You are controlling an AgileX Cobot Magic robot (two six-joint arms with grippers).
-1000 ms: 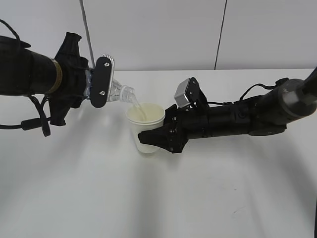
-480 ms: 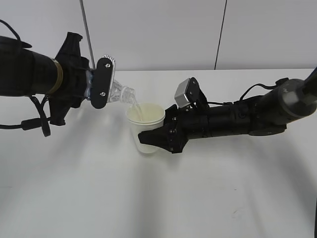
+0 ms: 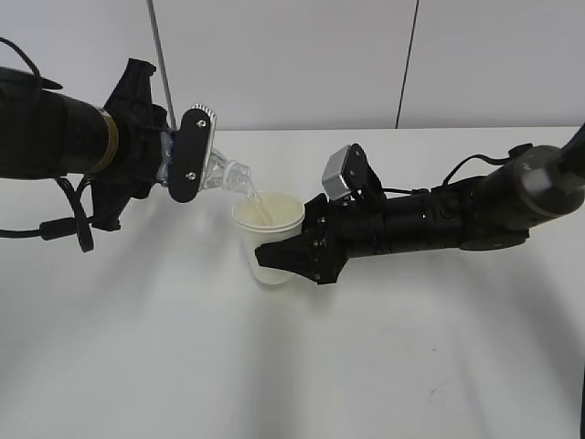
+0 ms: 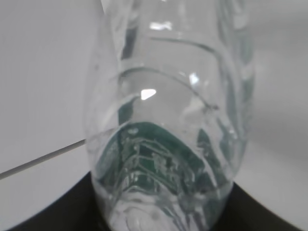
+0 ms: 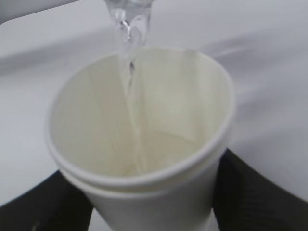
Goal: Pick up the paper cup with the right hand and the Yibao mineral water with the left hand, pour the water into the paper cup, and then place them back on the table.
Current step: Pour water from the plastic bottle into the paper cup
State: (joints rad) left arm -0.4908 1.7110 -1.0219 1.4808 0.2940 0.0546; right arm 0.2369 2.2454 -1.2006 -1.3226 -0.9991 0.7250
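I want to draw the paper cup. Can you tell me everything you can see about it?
The paper cup is small, plain and cream-white, with a rolled rim, wider at the top than lower down. It stands upright and open. The right claw grips its sides with black fingers. A thin stream of water falls from the tilted Yibao mineral water bottle into it, clear of the inside wall, with a little water pooled at the bottom. The bottle's mouth sits just above the rim, not touching it. Whether it rests on the table is unclear.

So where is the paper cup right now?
In the exterior view the paper cup sits just left of centre, held upright by the right gripper, directly under the tilted Yibao mineral water pouring from the left.
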